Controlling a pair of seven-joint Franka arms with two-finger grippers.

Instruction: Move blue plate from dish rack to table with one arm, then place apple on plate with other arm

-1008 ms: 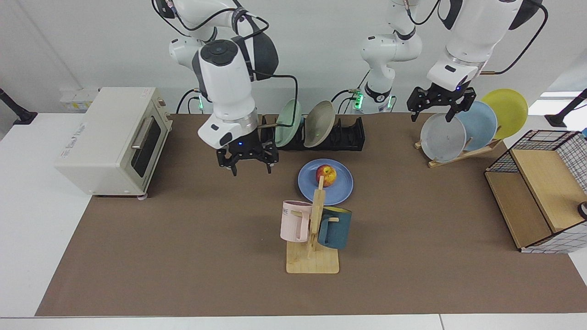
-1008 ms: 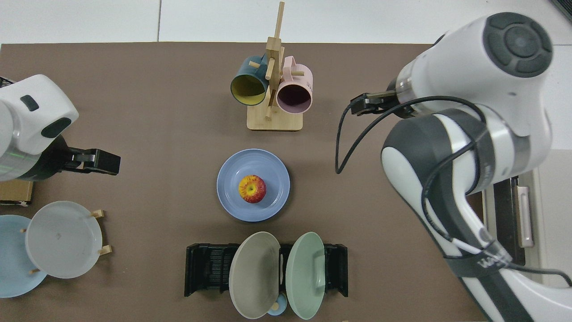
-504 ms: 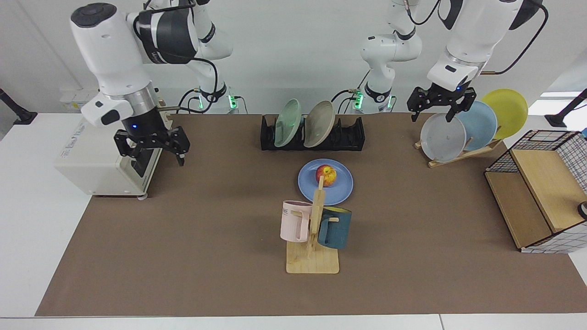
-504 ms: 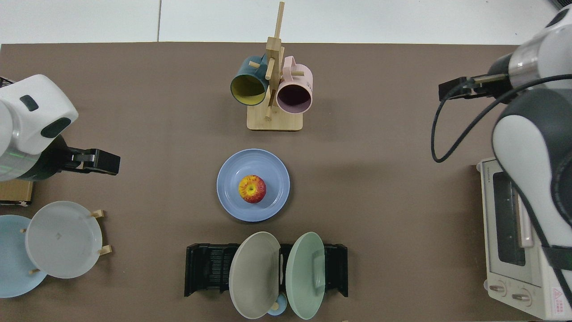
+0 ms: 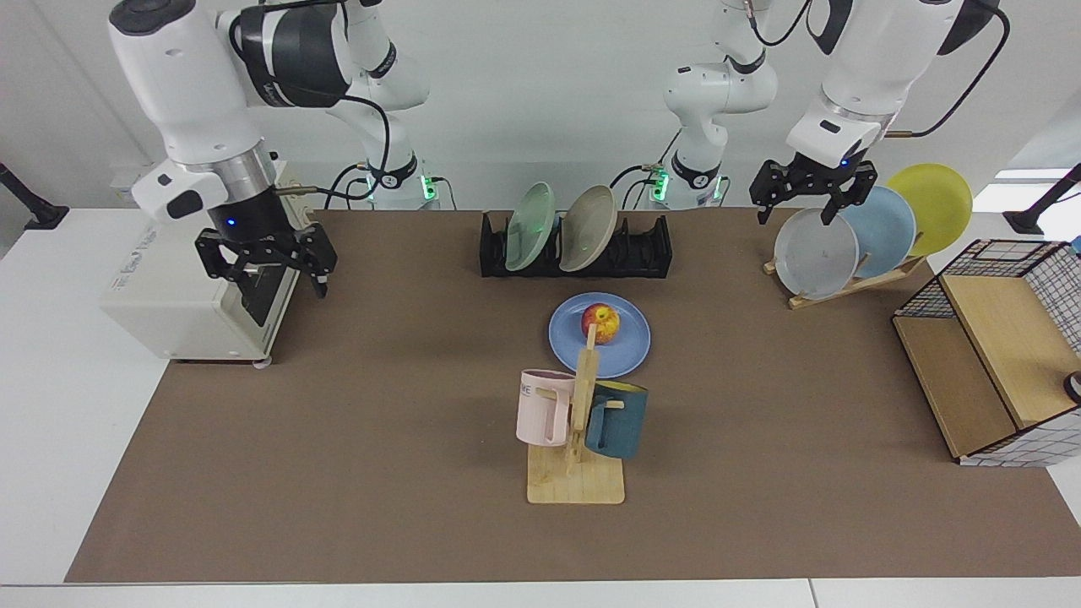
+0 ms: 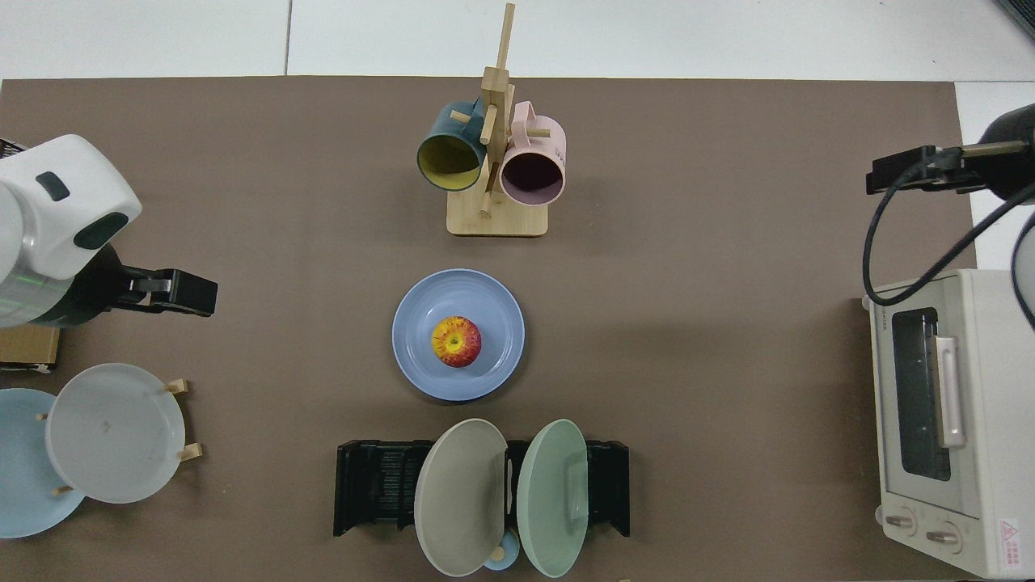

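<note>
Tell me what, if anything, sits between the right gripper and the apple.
Nothing visible does. The right gripper hangs open in front of the toaster oven, and only bare table lies between it and the apple on the blue plate. The left gripper waits open over the wooden rack.

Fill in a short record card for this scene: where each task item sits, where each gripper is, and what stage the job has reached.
blue plate: flat on the table, in front of the dish rack
apple: resting on the blue plate
dish rack: holds a green plate and a beige plate
right gripper: raised beside the toaster oven, fingers open, empty
left gripper: above the wooden plate rack, fingers open, empty
stage: plate and apple both placed
</note>
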